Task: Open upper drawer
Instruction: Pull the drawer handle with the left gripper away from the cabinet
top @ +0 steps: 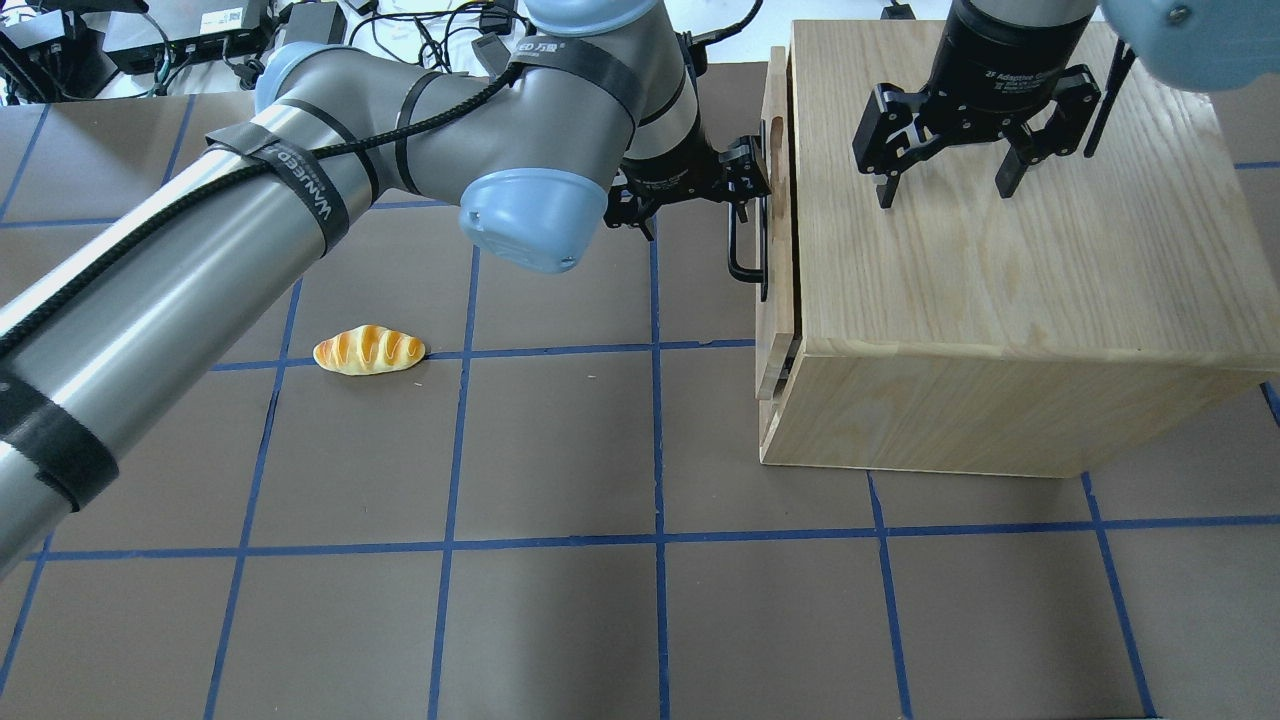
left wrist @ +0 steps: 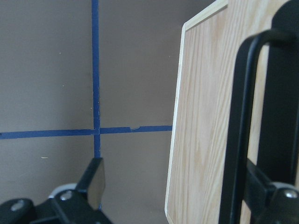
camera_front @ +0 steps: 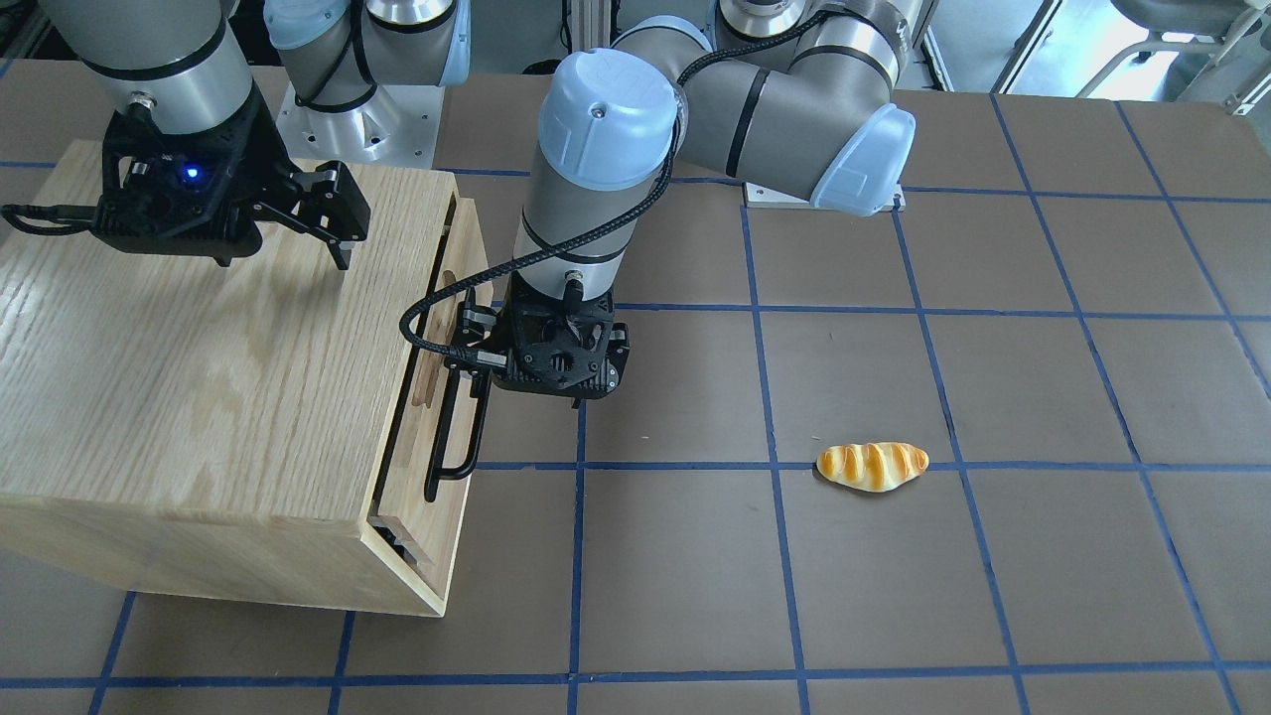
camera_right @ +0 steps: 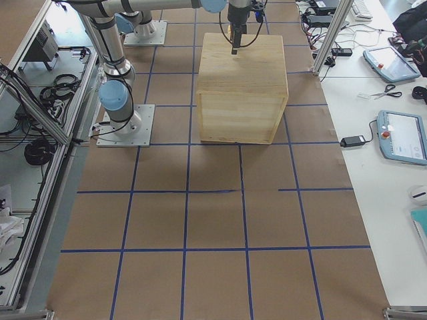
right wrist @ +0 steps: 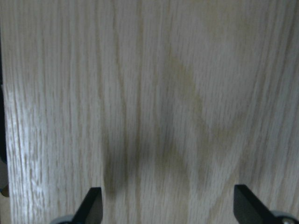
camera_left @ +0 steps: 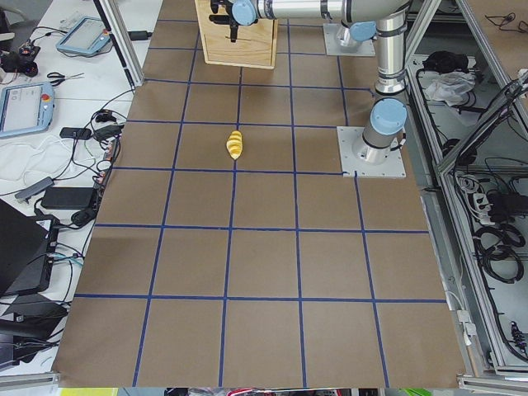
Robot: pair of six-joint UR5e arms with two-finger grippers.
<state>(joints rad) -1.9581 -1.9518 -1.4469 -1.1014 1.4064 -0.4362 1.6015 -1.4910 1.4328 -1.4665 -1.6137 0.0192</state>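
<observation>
Front-facing view: the left gripper point(camera_front: 469, 343) meets the upper drawer point(camera_front: 459, 253), seemingly just ajar, at its black bar handle point(camera_front: 452, 447), which runs along the drawer front. Overhead view: the right gripper point(top: 945, 190) hangs spread and empty above the cabinet point(top: 950, 300), farther off. Left wrist view: the bar lies between wide-apart fingers point(left wrist: 93, 179), unclamped; the pull likely goes straight outward

upper drawer point(left wrist: 201, 140): pale matt wood | handle point(left wrist: 236, 140): black smooth metal | cabinet point(top: 980, 270): oak-grain wood | table point(top: 560, 450): matt brown
</observation>
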